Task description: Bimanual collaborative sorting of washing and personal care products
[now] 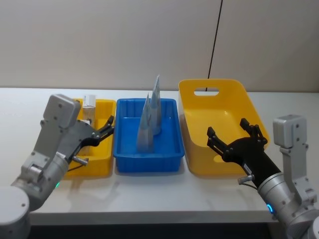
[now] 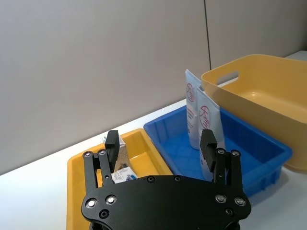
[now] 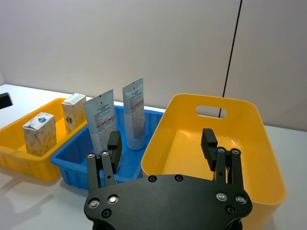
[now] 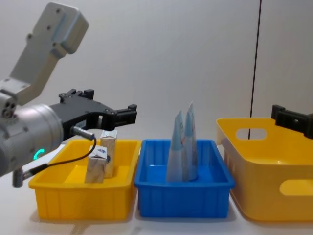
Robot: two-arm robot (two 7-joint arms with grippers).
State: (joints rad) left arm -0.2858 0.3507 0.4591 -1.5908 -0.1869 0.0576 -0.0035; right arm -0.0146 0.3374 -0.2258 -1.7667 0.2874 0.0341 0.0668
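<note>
from my head, my left claw [image 1: 108, 126] hangs spread wide and empty over the inner edge of the small yellow bin [image 1: 97, 167]. one carton stands beyond its fingers at the far end of that bin, the other nearer, partly hidden by the claw, both apart from them. the tubes [image 1: 151, 119] stand upright in the blue bin [image 1: 147, 163], just past the claw's tips on the side toward my other arm. my right claw [image 1: 232, 135] is wide open too, gripping nothing, held above the near part of the large yellow bin [image 1: 214, 84].

from my left wrist, the left claw [image 2: 159, 141] shows both fingers far apart with only air between them. the cartons [image 2: 120, 165] sit below and ahead of one finger in the small yellow bin [image 2: 74, 167]. the two tubes [image 2: 201, 115] lean together ahead of the other finger, in the blue bin [image 2: 268, 153].

from my right wrist, the right claw [image 3: 161, 141] gapes over the large yellow bin [image 3: 249, 139], touching nothing. the tubes [image 3: 134, 112] and, farther off, the cartons [image 3: 40, 133] lie out past one finger.

from my chest, the left claw [image 4: 111, 104] hovers open above the cartons [image 4: 98, 169], clear of their tops, with the tubes [image 4: 183, 147] lower and ahead of its tip. one dark finger of my right claw [image 4: 292, 119] juts in over the large yellow bin [image 4: 254, 166]; its spread i cannot tell from here.
</note>
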